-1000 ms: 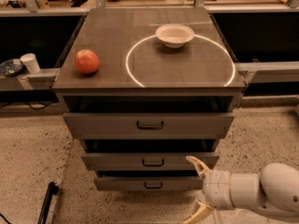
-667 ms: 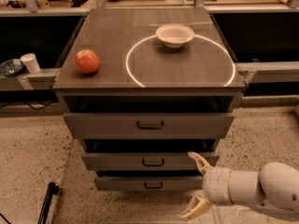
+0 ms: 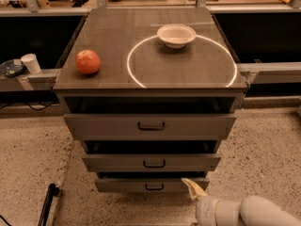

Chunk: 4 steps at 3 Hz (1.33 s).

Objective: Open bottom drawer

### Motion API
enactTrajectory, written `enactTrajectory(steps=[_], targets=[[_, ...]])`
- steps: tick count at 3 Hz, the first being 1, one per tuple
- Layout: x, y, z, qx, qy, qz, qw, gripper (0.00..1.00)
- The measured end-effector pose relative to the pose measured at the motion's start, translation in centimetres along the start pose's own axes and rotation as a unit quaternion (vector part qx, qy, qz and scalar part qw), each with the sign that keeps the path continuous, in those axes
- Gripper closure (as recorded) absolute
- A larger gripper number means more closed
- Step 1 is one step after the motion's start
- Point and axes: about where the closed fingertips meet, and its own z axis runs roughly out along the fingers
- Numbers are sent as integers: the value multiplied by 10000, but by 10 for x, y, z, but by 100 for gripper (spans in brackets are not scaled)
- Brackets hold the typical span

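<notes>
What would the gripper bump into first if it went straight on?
Probably the bottom drawer, near the right end of its front. The gripper sits at lower right, pointing up-left; depth is unclear.

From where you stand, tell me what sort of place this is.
Probably a robot test lab: a grey three-drawer cabinet stands on speckled floor, staged with an apple and a bowl, cluttered workbenches behind. The gripper sits low in view, beside the right end of the bottom drawer.

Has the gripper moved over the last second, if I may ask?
Yes: the gripper has dropped from level with the middle drawer to beside the bottom drawer's right end.
</notes>
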Motion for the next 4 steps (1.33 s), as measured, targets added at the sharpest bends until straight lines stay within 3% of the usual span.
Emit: enactTrajectory(steps=[1, 2, 3, 4], targets=[[60, 7, 24, 134, -52, 155, 9998, 0], [60, 10, 29, 113, -121, 223, 9996, 0], [69, 8, 37, -45, 110, 183, 9998, 0], [122, -8, 82, -328, 565, 124, 9978, 0]])
